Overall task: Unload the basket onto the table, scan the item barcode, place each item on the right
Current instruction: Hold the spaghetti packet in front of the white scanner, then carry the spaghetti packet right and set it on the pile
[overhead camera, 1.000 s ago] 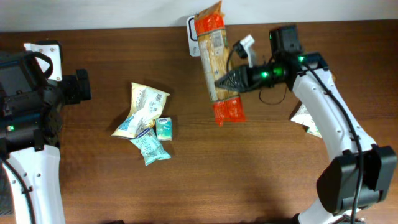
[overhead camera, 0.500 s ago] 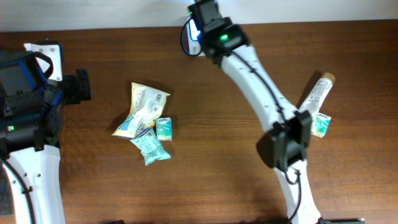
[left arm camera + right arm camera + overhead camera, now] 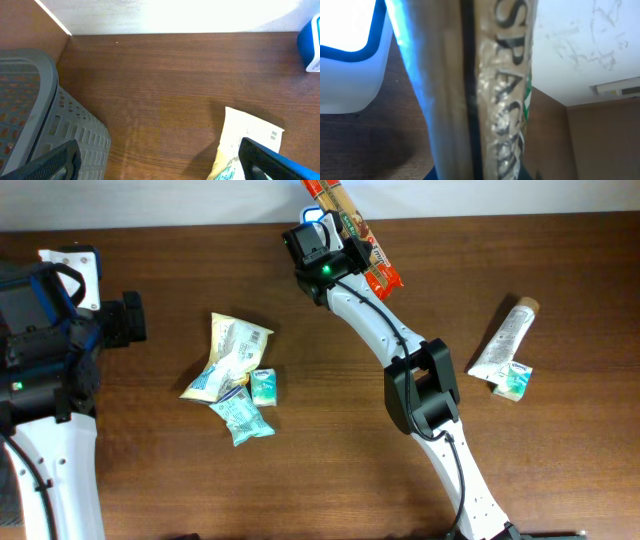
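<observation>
- Left gripper [image 3: 159, 166], at the table's 9 o'clock: jaws spread wide.
- Spaghetti pack [image 3: 374, 260]: long, clear-fronted with orange ends, at the table's 12 o'clock edge.
- Right gripper [image 3: 343, 242]: clamped on the pack, which runs through it from 11 to 5 o'clock.

**CAM SETUP**

Overhead: fixed, straight down, far off; whole table [image 3: 330, 460], back wall [image 3: 150, 200] at top.
L wrist: well above tabletop, facing back wall; shares snack bag [image 3: 252, 142] [image 3: 232, 350] w/ overhead.
R wrist: v. close on spaghetti pack [image 3: 490, 100] [image 3: 378, 265], also seen overhead.
Scanner [image 3: 310, 45] [image 3: 345, 55] in both wrist views.
</observation>
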`<state>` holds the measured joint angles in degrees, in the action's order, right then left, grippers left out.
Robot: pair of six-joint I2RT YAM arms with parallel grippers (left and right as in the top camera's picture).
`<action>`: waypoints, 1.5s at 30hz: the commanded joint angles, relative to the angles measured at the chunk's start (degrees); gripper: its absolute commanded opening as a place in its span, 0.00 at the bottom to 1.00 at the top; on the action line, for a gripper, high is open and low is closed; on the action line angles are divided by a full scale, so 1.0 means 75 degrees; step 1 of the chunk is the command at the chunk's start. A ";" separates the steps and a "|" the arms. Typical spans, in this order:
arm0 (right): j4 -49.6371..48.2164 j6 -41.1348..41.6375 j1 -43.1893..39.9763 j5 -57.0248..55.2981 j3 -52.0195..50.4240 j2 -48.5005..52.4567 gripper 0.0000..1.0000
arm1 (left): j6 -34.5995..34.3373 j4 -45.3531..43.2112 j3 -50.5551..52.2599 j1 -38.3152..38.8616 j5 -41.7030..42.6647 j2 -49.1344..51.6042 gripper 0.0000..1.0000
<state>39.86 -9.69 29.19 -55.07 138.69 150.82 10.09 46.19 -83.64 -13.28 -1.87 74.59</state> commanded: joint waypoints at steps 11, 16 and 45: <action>0.1142 0.0009 0.0268 -0.0466 0.0198 -0.0443 0.04 | 0.0099 -0.0012 -0.0079 -0.0038 0.0087 -0.0006 0.99; 0.2844 0.0857 0.0224 0.1955 0.0204 -0.1609 0.04 | 0.0099 -0.0012 -0.0079 -0.0038 0.0087 -0.0006 0.99; 0.3375 0.2614 -0.6102 0.7525 -0.5794 -0.4065 0.50 | 0.0099 -0.0012 -0.0079 -0.0038 0.0085 -0.0006 0.99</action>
<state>63.51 9.08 -13.89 6.44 95.55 122.32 10.11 46.19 -83.64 -13.28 -1.87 74.59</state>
